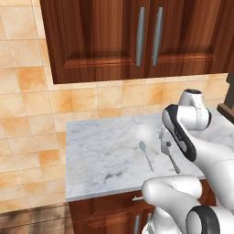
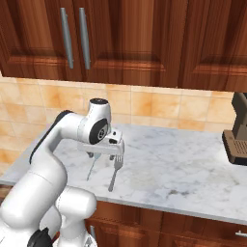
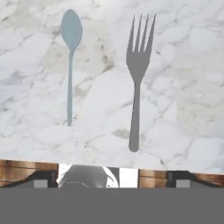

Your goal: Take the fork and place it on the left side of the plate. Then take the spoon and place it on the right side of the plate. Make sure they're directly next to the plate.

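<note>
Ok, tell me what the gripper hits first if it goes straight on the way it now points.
Probably the bare marble counter, between the spoon and the fork. The gripper points down at it; depth is unclear.

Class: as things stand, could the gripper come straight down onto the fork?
Probably yes. The gripper hangs above the fork, which lies flat on the marble counter, apart from the spoon, with nothing over it.

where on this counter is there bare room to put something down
Bare marble lies left of the spoon out to the counter edge, and right of the fork toward the coffee machine. It is crowded around the cutlery, under the tool.
</note>
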Robot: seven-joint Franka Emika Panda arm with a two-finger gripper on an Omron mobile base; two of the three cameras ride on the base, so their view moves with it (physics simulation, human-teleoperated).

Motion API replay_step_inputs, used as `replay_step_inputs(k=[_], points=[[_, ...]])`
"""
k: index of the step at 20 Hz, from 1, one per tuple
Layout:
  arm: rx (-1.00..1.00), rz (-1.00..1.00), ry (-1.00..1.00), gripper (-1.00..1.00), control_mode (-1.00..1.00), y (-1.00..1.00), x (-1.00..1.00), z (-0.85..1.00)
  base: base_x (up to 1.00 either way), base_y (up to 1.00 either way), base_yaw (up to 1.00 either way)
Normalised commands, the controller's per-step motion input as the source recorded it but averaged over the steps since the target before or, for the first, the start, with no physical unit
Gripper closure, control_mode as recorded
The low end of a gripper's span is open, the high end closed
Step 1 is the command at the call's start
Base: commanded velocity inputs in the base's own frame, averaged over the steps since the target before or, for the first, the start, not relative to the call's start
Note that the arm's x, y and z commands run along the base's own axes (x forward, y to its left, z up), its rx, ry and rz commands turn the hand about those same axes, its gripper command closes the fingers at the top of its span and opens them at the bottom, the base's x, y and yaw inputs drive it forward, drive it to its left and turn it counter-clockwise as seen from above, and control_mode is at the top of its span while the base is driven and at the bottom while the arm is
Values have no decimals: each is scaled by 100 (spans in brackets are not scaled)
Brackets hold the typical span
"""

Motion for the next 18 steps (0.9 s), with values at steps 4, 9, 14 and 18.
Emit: replay_step_inputs(k=[4,9,14,18], points=[[-5,0,7,-100,-100,-38,4,-64,0,0,0],[-3,0,10,-100,-100,-21,7,-67,0,0,0],[0,0,4,-100,-100,-3,5,-60,0,0,0],[0,3,0,-100,-100,0,14,-31,0,0,0]])
